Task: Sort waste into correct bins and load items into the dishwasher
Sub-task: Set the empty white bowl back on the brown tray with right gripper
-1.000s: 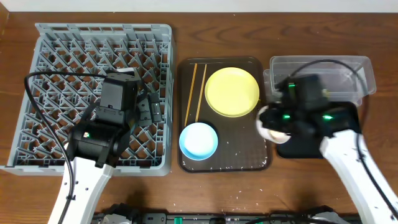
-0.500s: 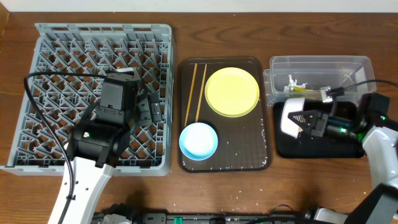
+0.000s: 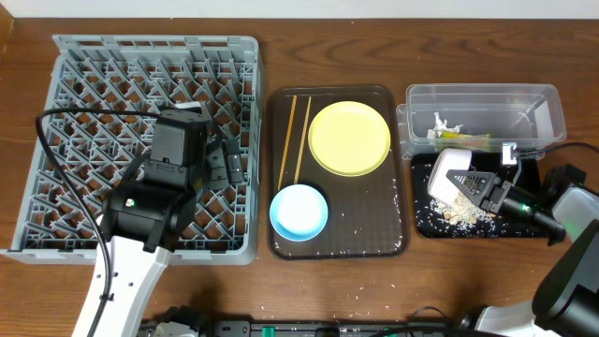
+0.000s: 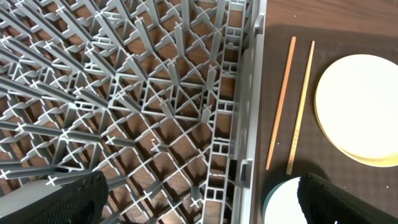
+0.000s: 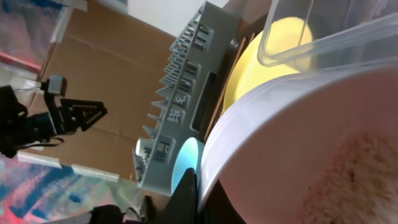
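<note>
My right gripper (image 3: 474,183) is shut on the rim of the white cup (image 3: 446,174), which is tipped on its side over the black tray (image 3: 530,227). Beige crumbs (image 3: 459,213) lie scattered on that tray, and some cling inside the cup (image 5: 357,180). The green-and-yellow wrapper (image 3: 463,139) lies in the clear tub (image 3: 552,110). The yellow plate (image 3: 349,138), light blue bowl (image 3: 299,211) and two chopsticks (image 3: 298,136) rest on the brown serving tray (image 3: 374,241). My left gripper (image 3: 227,167) is open and empty over the grey dish rack (image 3: 94,94). The white cup is in view.
The left wrist view shows the rack's right edge (image 4: 239,124), the chopsticks (image 4: 292,99), the plate (image 4: 360,106) and the blue bowl (image 4: 283,202). A small white scrap (image 3: 440,122) lies in the clear tub. A few crumbs dot the brown tray.
My right arm swung out to the right and tipped the white cup over the black tray. Crumbs now lie on the tray. The left arm has not moved.
</note>
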`<action>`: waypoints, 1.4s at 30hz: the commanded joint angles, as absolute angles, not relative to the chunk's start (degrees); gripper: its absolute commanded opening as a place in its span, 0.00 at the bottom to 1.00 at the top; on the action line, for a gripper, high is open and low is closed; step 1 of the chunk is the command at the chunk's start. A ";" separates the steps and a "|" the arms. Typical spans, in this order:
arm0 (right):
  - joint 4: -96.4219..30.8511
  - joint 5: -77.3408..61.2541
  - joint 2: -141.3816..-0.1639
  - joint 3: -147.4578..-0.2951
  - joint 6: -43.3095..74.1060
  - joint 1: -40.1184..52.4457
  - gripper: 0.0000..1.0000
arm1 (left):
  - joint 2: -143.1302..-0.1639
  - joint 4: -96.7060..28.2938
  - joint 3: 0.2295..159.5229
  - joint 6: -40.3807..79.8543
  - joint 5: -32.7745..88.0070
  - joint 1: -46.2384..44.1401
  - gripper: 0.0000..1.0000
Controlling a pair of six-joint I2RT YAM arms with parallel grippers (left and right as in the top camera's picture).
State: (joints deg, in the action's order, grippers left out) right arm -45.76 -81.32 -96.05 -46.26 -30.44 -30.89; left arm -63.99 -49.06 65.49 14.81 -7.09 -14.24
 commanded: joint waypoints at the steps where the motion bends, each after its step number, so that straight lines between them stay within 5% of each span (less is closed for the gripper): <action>1: -43.79 -84.53 -96.77 -45.95 -23.66 -31.86 0.01 | -64.29 -49.06 66.24 14.94 -8.01 -13.89 0.98; 3: -45.78 -89.30 -96.60 -46.02 -29.12 -31.57 0.01 | -64.29 -49.06 66.24 14.94 -8.01 -13.89 0.98; 9: -40.97 -82.00 -96.68 -46.00 -15.55 -31.40 0.01 | -64.29 -49.06 66.24 14.94 -8.01 -13.89 0.98; 11: -45.01 -89.06 -96.27 -46.09 -27.46 -30.65 0.01 | -64.29 -49.06 66.24 14.94 -8.01 -13.89 0.98; 13: -40.32 -79.72 -96.49 -46.09 -20.05 -30.74 0.01 | -64.29 -49.06 66.24 14.94 -8.01 -13.89 0.98; 18: -42.09 -84.20 -96.01 -46.09 -16.67 -29.15 0.01 | -64.29 -49.06 66.24 14.94 -8.01 -13.89 0.98; 20: -46.26 -89.34 -94.65 -46.15 -24.45 -28.82 0.01 | -64.29 -49.06 66.24 14.94 -8.01 -13.89 0.98; 23: -45.19 -79.00 -92.71 -46.87 -14.41 -28.64 0.01 | -64.29 -49.06 66.24 14.94 -8.01 -13.89 0.98; 26: -54.19 -72.31 -88.60 -48.69 -19.79 -25.63 0.01 | -64.29 -49.06 66.24 14.94 -8.01 -13.89 0.98; 29: -59.72 -57.52 -82.13 -51.40 -17.28 -18.24 0.01 | -64.29 -49.06 66.24 14.92 -8.01 -13.89 0.98; 35: -52.75 -26.00 -74.43 -51.40 10.85 11.33 0.01 | -64.29 -49.06 66.24 14.92 -8.01 -13.89 0.98; 42: -39.72 -10.63 -82.15 -50.46 22.00 34.30 0.01 | -64.29 -49.04 66.24 15.46 -7.88 -13.89 0.98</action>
State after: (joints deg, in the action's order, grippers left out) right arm -42.74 -19.90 -78.48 -50.83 14.46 28.23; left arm -64.03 -49.06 65.49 14.81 -7.49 -14.24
